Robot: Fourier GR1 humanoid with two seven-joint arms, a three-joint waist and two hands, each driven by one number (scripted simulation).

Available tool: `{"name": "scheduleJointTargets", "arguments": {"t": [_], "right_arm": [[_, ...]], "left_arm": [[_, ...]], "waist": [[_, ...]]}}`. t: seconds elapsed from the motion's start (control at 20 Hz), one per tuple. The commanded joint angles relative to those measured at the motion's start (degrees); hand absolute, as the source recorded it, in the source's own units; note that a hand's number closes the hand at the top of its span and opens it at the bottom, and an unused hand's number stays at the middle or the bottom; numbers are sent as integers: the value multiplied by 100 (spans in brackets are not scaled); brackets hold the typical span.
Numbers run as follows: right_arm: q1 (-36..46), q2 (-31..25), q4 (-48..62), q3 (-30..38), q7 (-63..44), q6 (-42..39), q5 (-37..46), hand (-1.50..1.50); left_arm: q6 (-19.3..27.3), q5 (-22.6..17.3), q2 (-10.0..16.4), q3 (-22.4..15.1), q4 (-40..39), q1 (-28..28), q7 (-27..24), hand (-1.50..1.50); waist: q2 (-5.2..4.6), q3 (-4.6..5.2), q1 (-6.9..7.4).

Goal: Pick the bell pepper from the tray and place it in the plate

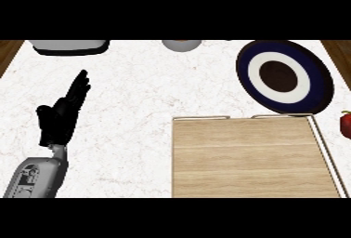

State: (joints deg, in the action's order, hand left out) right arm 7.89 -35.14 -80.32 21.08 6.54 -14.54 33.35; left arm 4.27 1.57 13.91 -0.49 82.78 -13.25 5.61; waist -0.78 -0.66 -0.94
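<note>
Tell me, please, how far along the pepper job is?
Done: the bell pepper is off the tray, at the view's right edge. In hand: what holds it, if anything, is out of view. Left: it is not yet on the plate. The left hand rests open at the left.

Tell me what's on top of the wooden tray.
Only bare wood shows on the tray; nothing covers it. The red bell pepper shows beyond its right side, cut by the view's edge.
</note>
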Motion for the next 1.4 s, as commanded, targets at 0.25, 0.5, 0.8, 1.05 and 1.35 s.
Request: {"name": "scheduleJointTargets", "arguments": {"t": [0.25, 0.5, 0.8, 1.05, 1.35], "right_arm": [[1226, -1236, 2443, 1239, 2548, -473, -1282, 150], [2249, -1736, 3889, 906, 2932, -1123, -1191, 150], [3245, -991, 4863, 180, 3052, -670, -610, 150], [3724, -578, 5458, -62, 3274, -355, -355, 150], [4133, -134, 5745, -816, 2817, 646, 610, 150]], "left_arm": [[-15, 122, -225, -252, -137, -69, -161, 0], [-259, -19, -10, -113, -89, -390, 149, 0], [-45, 196, -257, -243, -276, -553, 263, 0], [-195, 108, -82, -71, -46, -152, 77, 0], [-92, 182, -271, -136, -175, -384, 26, 0]], "waist": [[-35, 31, 344], [-24, 42, 465], [-12, 48, 401], [20, 55, 314], [-13, 55, 373]]}}
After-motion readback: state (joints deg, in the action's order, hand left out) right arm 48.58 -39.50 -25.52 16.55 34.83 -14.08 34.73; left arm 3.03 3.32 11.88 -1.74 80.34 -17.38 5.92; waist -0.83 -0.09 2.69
